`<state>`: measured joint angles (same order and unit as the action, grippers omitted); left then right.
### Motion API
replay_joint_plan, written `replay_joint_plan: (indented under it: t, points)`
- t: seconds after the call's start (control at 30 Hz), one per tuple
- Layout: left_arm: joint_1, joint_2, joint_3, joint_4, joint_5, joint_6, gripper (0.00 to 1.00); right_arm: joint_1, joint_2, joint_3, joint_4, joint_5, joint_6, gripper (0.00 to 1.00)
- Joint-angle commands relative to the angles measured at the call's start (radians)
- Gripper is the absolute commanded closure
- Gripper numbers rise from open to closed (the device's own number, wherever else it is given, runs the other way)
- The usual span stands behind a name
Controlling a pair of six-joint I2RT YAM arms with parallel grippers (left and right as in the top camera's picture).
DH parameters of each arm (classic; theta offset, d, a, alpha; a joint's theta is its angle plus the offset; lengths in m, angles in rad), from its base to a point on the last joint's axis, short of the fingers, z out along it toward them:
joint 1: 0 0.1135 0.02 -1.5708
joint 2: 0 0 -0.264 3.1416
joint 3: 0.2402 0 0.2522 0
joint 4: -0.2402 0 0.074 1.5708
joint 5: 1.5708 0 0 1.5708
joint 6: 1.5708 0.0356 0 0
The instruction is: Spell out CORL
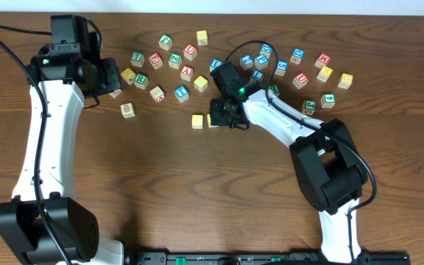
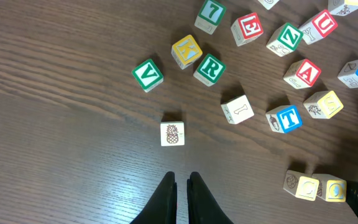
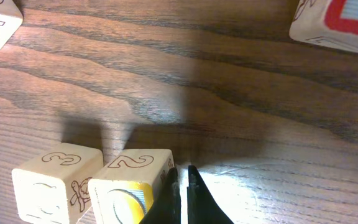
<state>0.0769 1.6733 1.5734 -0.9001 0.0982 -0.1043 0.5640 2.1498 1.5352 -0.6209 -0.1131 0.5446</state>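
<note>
Yellow cubes (image 1: pixel 197 121) lie nine-to-three, open table (image 1: pixel 197 191) at six, right gripper (image 3: pixel 182 171) at their three (pressed together, empty, like left gripper (image 2: pixel 181 177)).

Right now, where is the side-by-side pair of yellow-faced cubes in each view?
Overhead: the yellow-faced pair sits mid-table below the cluster, beside the right claw.
Left wrist: bottom right corner.
Right wrist: bottom left, numbered faces showing.
Shared landmark: the shut right claw, at the pair's right end in every view.

White arms (image 1: pixel 50 132), blk joints (image 1: pixel 330 177), blk cables (image 1: pixel 9 51)
</note>
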Motion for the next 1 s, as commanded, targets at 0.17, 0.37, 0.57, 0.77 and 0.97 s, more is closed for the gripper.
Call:
replay_joint_plan:
  t: [0.17, 0.37, 0.57, 0.77, 0.97]
  points:
    - [0.002, -0.012, 0.003, 0.0, -0.006, 0.006, 0.92, 0.007, 0.011, -0.008, 0.0, -0.023, 0.001, 0.99]
    - [0.002, -0.012, 0.003, 0.0, -0.006, 0.006, 0.92, 0.008, 0.011, -0.008, 0.002, -0.027, 0.001, 0.99]
    - [0.002, -0.012, 0.003, 0.0, -0.006, 0.007, 0.92, 0.024, 0.011, -0.008, 0.012, -0.028, 0.001, 0.98]
    - [0.002, -0.012, 0.003, 0.001, -0.006, 0.006, 0.92, 0.026, 0.011, -0.008, 0.017, -0.028, 0.001, 0.98]
    - [0.002, -0.012, 0.003, 0.0, -0.006, 0.006, 0.92, 0.026, 0.011, -0.008, 0.026, -0.027, 0.001, 0.97]
